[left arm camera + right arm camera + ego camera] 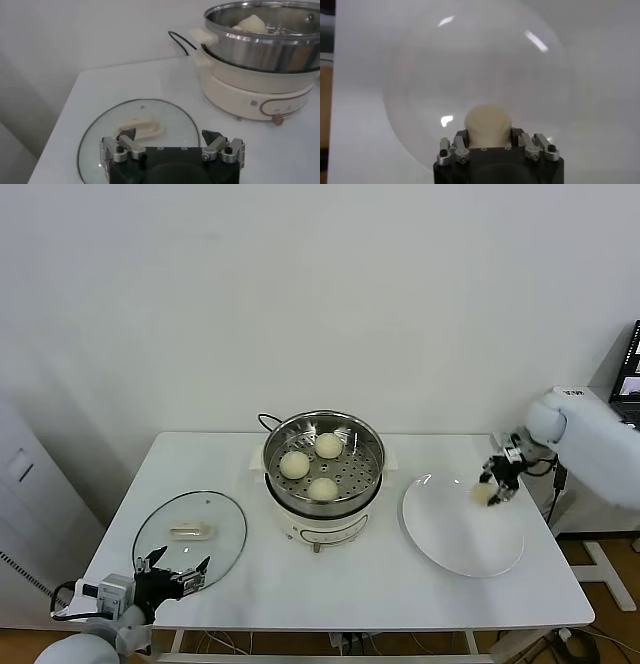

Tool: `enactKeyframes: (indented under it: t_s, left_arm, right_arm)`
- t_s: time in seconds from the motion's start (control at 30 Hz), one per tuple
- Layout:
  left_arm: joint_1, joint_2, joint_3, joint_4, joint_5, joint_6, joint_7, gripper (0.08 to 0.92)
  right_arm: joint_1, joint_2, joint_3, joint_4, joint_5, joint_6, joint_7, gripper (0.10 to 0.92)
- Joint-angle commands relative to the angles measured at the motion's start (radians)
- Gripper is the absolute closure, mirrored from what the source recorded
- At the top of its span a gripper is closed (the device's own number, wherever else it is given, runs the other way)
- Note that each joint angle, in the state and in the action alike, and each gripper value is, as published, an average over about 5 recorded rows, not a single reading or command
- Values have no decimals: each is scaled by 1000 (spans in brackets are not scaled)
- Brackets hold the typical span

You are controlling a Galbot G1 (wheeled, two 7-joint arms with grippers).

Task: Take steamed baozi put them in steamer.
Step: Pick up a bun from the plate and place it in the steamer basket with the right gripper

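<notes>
Three cream-white baozi (294, 465) lie on the perforated tray of the steel steamer (372, 474) at the table's middle. A single baozi (483, 494) sits over the far right part of the white plate (460, 544), and my right gripper (490, 489) is shut on it. In the right wrist view the bun (487, 122) fills the gap between the fingers of that gripper (488, 134), with the plate (480, 65) under it. Whether the bun still touches the plate I cannot tell. My left gripper (175, 569) rests open at the front left, beside the lid.
A round glass lid (190, 534) with a cream handle lies flat at the front left, just ahead of the left gripper (169, 134). The steamer's base (250, 92) and black cord stand to its right. The table's right edge runs close to the plate.
</notes>
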Motion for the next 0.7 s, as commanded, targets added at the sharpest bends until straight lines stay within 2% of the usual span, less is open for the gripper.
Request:
enactKeyframes:
  t_s: [0.03,0.33,0.7]
  left_arm:
    - [0,-13,4,-13,10,6,-5,177]
    - [-3,-16,6,-15,20,7,-7,177]
    - [-19,-10,21,-2,21,10,-9,177]
  right_arm:
    - [483,10,-416,340,402,-310,21,516]
    - [559,136,-458,374,552,-421,94,516]
    - [491,302,-430,330,688,-510,214,516]
